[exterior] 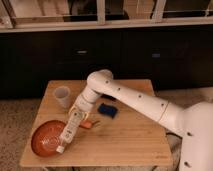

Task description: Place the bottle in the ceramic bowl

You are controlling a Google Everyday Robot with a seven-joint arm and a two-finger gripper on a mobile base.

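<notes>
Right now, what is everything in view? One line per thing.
table: one, light wood, centre
bowl: one, orange-red, table's front left
bottle: one, white, tilted, lower end at the bowl's right rim
cup: one, translucent white, table's back left
pad: one, blue, mid-table
small item: one, orange, right of the bottle; kind unclear
cabinets: a row, dark, behind the table
arm: one, white, reaching in from the right
gripper: one, at the bottle's upper end

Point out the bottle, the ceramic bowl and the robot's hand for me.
bottle (68, 131): camera view, middle of its white body.
ceramic bowl (38, 136): camera view, orange inner wall, left of centre.
hand (79, 114): camera view, its tip at the bottle's upper end, up and right of the bowl.
</notes>
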